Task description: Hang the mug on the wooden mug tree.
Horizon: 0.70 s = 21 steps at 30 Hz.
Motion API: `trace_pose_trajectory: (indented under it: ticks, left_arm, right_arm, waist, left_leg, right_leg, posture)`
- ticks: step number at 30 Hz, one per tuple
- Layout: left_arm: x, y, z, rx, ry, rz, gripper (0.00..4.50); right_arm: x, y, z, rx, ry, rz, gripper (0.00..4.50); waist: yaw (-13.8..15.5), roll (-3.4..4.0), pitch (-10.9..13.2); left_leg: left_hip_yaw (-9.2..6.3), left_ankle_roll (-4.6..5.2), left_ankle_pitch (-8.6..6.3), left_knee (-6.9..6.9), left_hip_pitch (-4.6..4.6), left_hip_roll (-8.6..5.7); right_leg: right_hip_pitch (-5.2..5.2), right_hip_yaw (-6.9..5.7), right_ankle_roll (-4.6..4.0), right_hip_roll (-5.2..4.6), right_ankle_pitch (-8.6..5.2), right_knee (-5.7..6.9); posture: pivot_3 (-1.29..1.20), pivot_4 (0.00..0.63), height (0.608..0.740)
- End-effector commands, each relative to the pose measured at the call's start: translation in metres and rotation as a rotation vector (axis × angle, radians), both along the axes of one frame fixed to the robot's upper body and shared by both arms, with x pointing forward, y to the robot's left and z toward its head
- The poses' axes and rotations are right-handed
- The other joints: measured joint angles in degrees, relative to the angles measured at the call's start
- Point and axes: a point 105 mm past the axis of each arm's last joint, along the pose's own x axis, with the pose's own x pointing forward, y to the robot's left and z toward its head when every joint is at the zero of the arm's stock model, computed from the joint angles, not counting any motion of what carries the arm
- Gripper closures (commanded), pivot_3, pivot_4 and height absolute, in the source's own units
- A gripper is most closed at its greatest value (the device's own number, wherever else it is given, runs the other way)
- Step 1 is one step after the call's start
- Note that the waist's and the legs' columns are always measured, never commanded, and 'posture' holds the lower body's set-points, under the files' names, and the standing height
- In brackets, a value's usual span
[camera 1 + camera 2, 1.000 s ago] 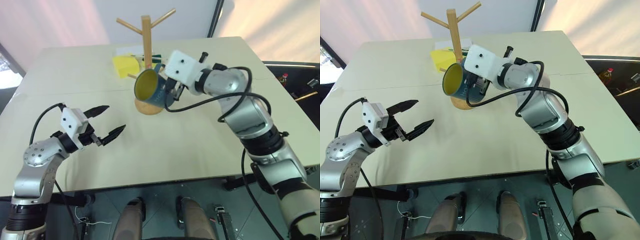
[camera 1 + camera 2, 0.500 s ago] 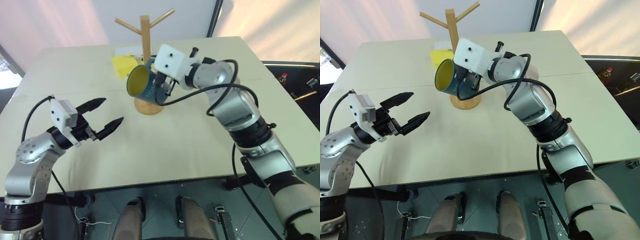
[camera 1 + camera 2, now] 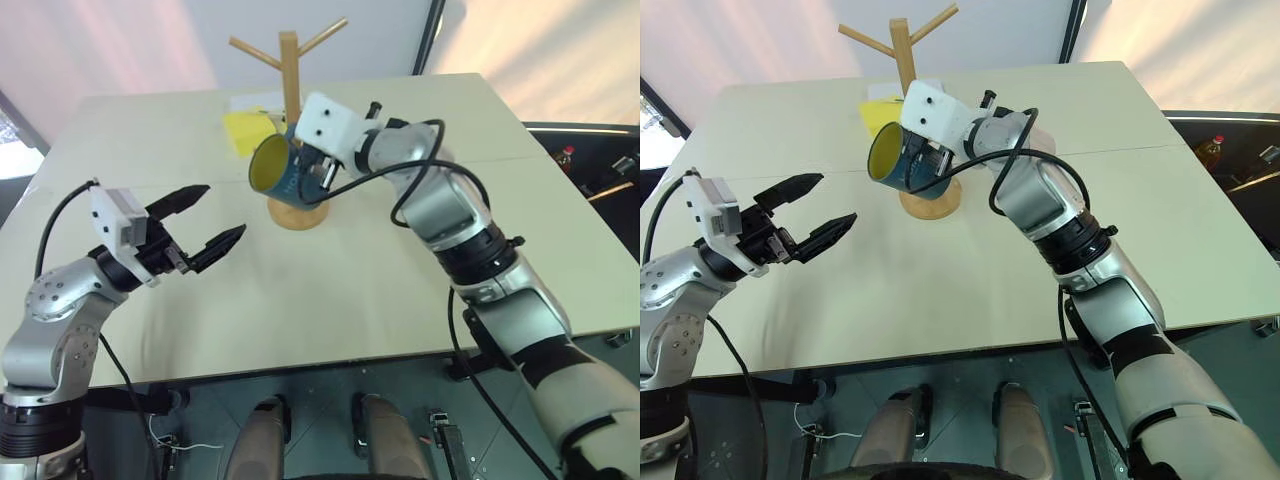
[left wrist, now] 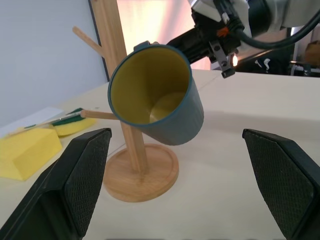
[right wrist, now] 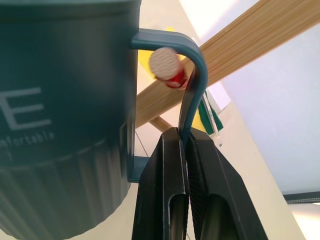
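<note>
Your right gripper [image 5: 186, 145] is pinched tight on the thin loop of the mug's handle [image 5: 192, 80], its two black fingers pressed against either face of that strip with no slack showing. Through the loop you can see the round end of a peg [image 5: 164, 64], so the handle is already threaded onto one of the lower branches of the wooden mug tree [image 3: 290, 80]. The mug [image 3: 283, 172] itself hangs out to the side of your claw, tilted with its yellow mouth facing towards your left arm, its body against the post and above the tree's round base [image 3: 298, 214]. By the look of it, the hard part is done: the peg is inside the handle. What is left is to let the mug's weight settle onto the peg, release the handle and back the claw out without dragging the mug off. Your left gripper [image 3: 200, 222] hovers over the table [image 3: 340, 290], well apart from the tree, its fingers spread wide and holding nothing. Behind the tree lies a yellow sponge [image 3: 247, 130], which plays no part here.
</note>
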Motion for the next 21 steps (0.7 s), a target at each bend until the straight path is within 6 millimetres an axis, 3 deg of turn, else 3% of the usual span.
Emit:
trace_pose_trajectory:
  ticks: [1,6,12,17,21]
  left_arm:
    - [-0.005,-0.001,0.015,-0.004,-0.065,-0.005,0.0]
    - [-0.005,-0.002,0.017,-0.012,-0.07,-0.005,0.0]
    - [-0.004,-0.002,0.019,-0.017,-0.071,-0.004,0.0]
    - [0.0,0.002,0.016,-0.033,-0.053,0.023,0.0]
    - [0.007,0.011,0.009,-0.067,-0.009,0.094,0.0]
  right_arm:
    - [-0.005,0.009,0.027,0.018,-0.102,0.025,3.0]
    - [-0.009,0.008,0.034,0.015,-0.143,0.036,0.51]
    - [-0.014,-0.004,0.047,0.036,-0.196,0.033,0.51]
    - [-0.028,-0.025,0.055,0.148,-0.198,0.102,0.51]
    - [-0.046,-0.045,0.043,0.294,-0.161,0.206,0.51]
  waist:
    - [0.0,0.0,0.0]
    - [0.0,0.0,0.0]
    - [0.03,0.0,0.0]
    - [0.23,-0.03,-0.02]
    - [0.18,-0.05,-0.03]
  left_leg:
    - [0.0,0.0,0.0,0.0,0.0,0.0]
    - [0.0,0.0,0.0,0.0,0.02,0.0]
    - [0.0,0.0,0.0,0.0,0.06,0.0]
    - [0.0,0.0,0.0,0.02,0.06,0.0]
    - [0.0,0.0,0.0,0.02,0.12,0.01]
  right_leg:
    - [0.0,0.0,0.0,0.0,0.0,0.0]
    - [0.0,0.01,0.0,0.0,0.0,0.03]
    - [0.0,0.01,0.0,0.01,-0.01,0.1]
    - [0.03,0.01,0.01,0.0,-0.01,0.08]
    - [0.11,0.01,0.14,0.0,-0.09,0.04]
  posture:
    - [0.0,0.15,0.74]
    - [0.0,0.15,0.74]
    - [0.0,0.15,0.74]
    - [0.0,0.15,0.74]
    - [0.0,0.15,0.74]
